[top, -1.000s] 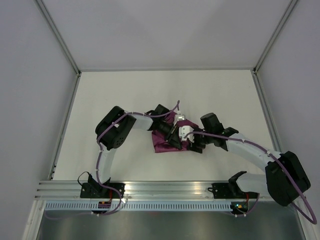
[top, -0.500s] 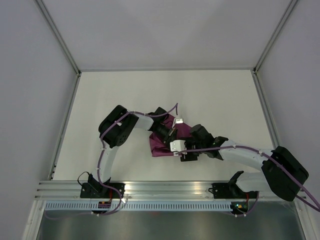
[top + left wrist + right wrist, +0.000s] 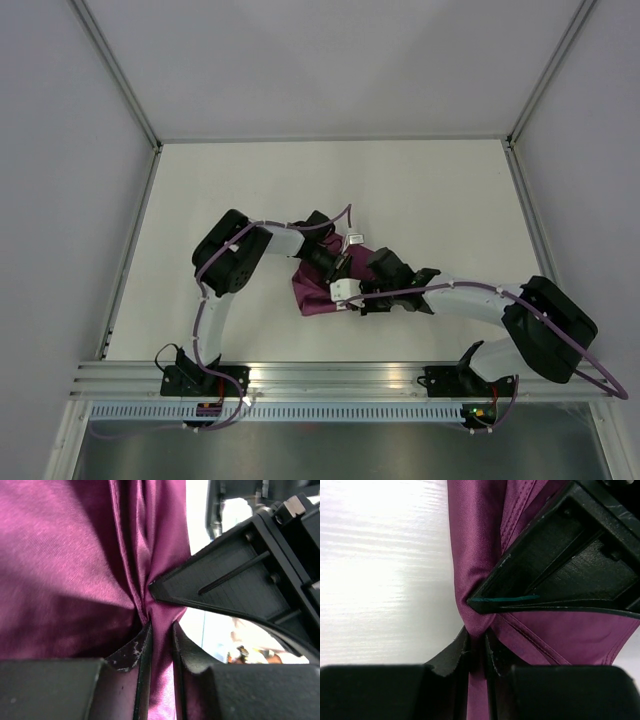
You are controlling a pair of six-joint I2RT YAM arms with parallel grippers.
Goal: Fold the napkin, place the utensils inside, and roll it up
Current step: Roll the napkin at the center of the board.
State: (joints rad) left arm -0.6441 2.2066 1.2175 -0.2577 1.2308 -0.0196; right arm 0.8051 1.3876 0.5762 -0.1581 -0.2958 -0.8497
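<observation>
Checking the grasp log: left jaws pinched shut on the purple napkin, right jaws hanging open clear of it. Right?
Not quite: the right wrist view shows the right gripper with its jaws also shut on a fold of the napkin, not open. The left gripper is pinched shut on it, as you said.

The overhead view is evenly and softly lit and sharp, with only faint shadows on the table (image 3: 430, 190). The 2 wrist views are close and dark along the bottom. Glare washes out the table in the right wrist view, and the napkin (image 3: 60, 555) shows a satin sheen.
</observation>
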